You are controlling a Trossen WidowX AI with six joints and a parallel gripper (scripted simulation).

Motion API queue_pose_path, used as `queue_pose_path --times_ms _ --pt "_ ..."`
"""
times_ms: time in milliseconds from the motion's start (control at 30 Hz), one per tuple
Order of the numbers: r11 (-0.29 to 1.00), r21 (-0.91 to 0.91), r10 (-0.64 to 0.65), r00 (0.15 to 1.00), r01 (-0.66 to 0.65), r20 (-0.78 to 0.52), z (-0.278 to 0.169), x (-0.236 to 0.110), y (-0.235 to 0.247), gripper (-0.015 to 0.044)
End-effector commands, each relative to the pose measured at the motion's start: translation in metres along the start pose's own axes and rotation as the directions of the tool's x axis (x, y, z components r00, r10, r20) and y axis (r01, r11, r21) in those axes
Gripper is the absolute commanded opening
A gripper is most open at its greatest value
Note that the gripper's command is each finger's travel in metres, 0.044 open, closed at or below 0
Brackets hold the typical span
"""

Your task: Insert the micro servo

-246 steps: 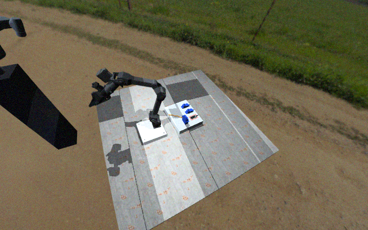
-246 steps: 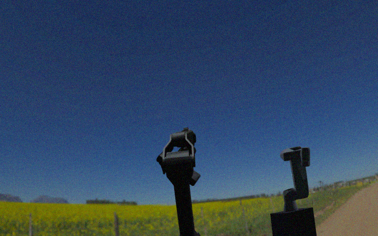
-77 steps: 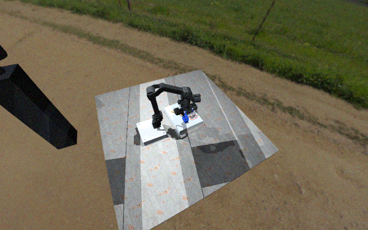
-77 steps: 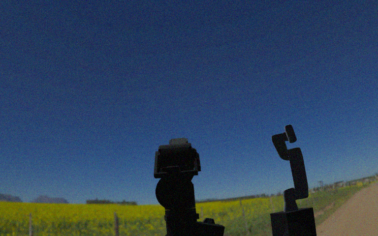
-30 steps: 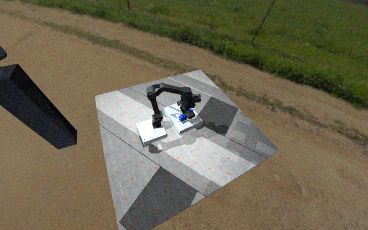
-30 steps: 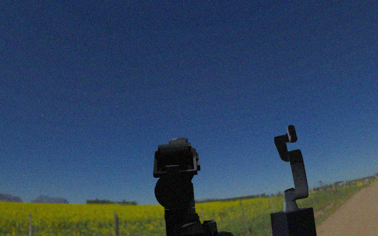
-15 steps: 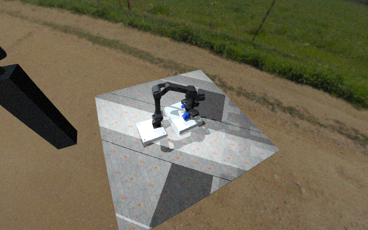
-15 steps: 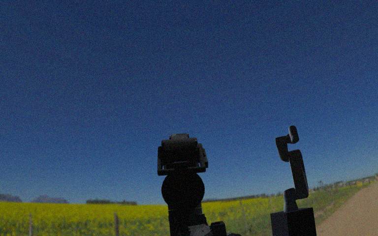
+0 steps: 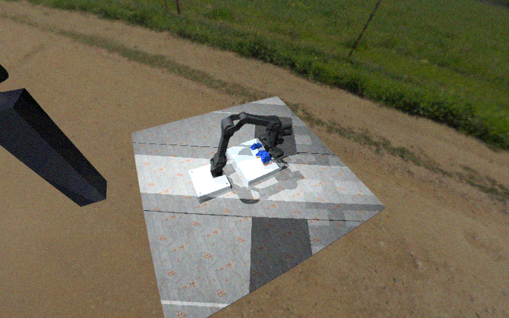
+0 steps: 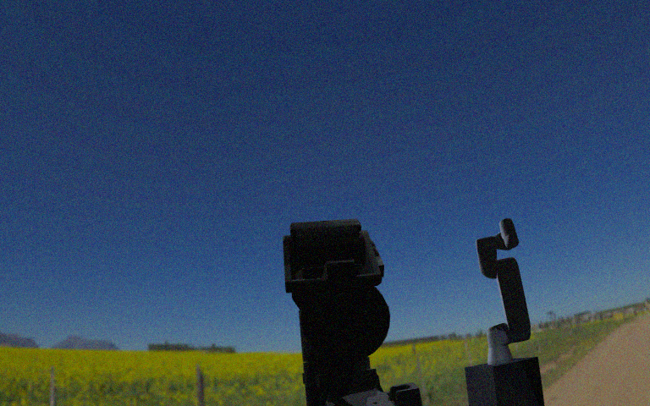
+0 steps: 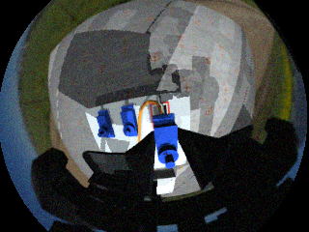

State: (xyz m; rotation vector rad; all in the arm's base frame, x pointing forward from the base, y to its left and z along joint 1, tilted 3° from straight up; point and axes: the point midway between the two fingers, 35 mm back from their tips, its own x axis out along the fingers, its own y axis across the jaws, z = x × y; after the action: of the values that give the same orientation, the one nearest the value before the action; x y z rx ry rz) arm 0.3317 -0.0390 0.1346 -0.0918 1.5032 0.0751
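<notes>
My gripper (image 9: 268, 155) (image 11: 165, 131) is shut on the loose blue micro servo (image 9: 266, 158) (image 11: 165, 141) and holds it over the white robot deck (image 9: 252, 170) (image 11: 183, 116). In the wrist view the held servo hangs just in front of the red-marked empty pocket (image 11: 158, 110), and its orange cable (image 11: 143, 116) curves off to the left. Two other blue servos (image 11: 104, 123) (image 11: 129, 118) sit in the deck to the left of the pocket; they also show in the top view (image 9: 256, 146). I cannot tell whether the servo touches the deck. The exterior view shows the dark arm (image 10: 335, 287) against the sky.
The arm stands on a white base plate (image 9: 210, 185) beside the deck, on a grey patterned mat (image 9: 210, 247). A big dark block (image 9: 44, 150) lies on the ground far left. A dark stand with a grey linkage (image 10: 509, 296) rises to the right in the exterior view.
</notes>
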Motion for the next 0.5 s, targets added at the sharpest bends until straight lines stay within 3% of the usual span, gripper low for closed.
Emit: queue_pose_path --times_ms 0,467 --pt "1.0 0.004 -0.005 1.0 0.005 0.009 0.014 -0.003 0.0 0.0" --pt "1.0 0.004 -0.005 1.0 0.005 0.009 0.016 0.011 -0.001 0.0"
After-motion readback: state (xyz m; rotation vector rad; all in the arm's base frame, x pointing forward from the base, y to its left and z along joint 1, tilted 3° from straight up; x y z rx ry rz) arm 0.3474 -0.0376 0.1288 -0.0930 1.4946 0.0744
